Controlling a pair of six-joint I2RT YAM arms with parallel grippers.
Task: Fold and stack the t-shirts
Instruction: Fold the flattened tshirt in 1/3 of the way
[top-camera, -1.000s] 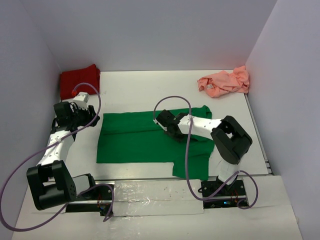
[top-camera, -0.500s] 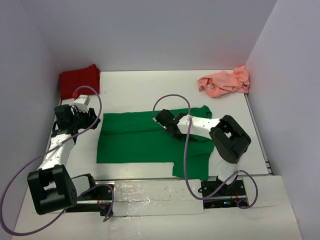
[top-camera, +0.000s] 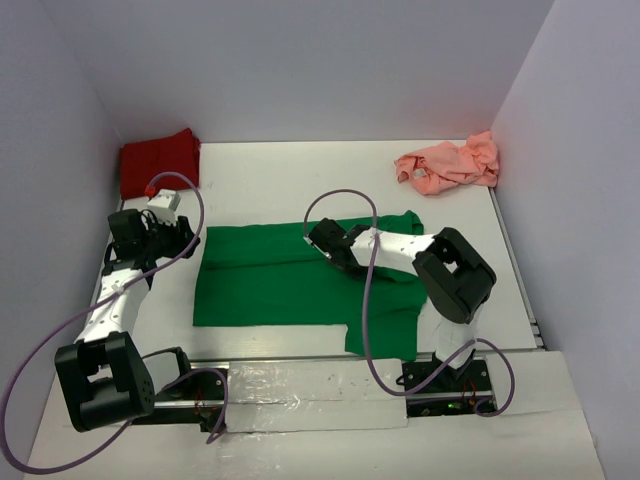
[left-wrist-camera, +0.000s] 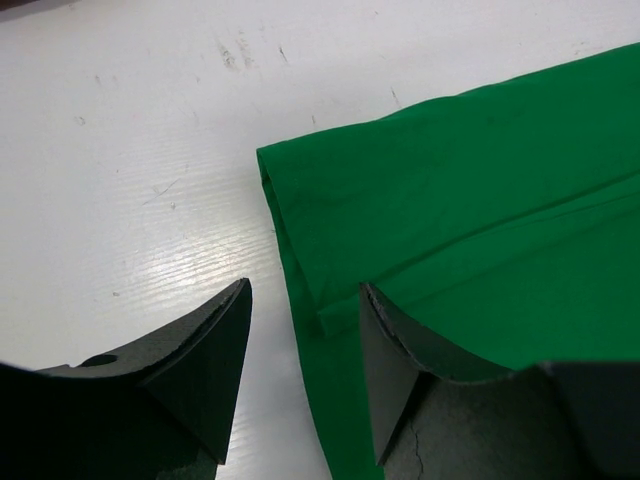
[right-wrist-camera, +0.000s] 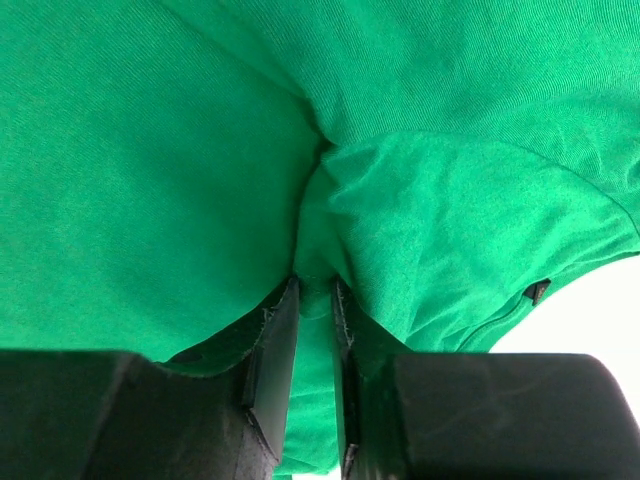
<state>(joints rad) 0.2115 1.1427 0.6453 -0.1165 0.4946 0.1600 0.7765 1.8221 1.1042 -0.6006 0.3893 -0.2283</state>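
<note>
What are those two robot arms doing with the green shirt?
They are folding t-shirts. The right gripper is shut on a pinch of the green shirt, bunching the cloth. The left gripper is open at the shirt's left edge, one finger over the cloth and one over the table, holding nothing. The red shirt looks folded in the far left corner. The pink shirt lies crumpled at the far right.

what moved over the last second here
The right hand, pinching a fold of the green shirt, slid slightly left and away from the bases. The left hand, open at that shirt's left edge, barely moved. The red shirt and pink shirt stayed put.
</note>
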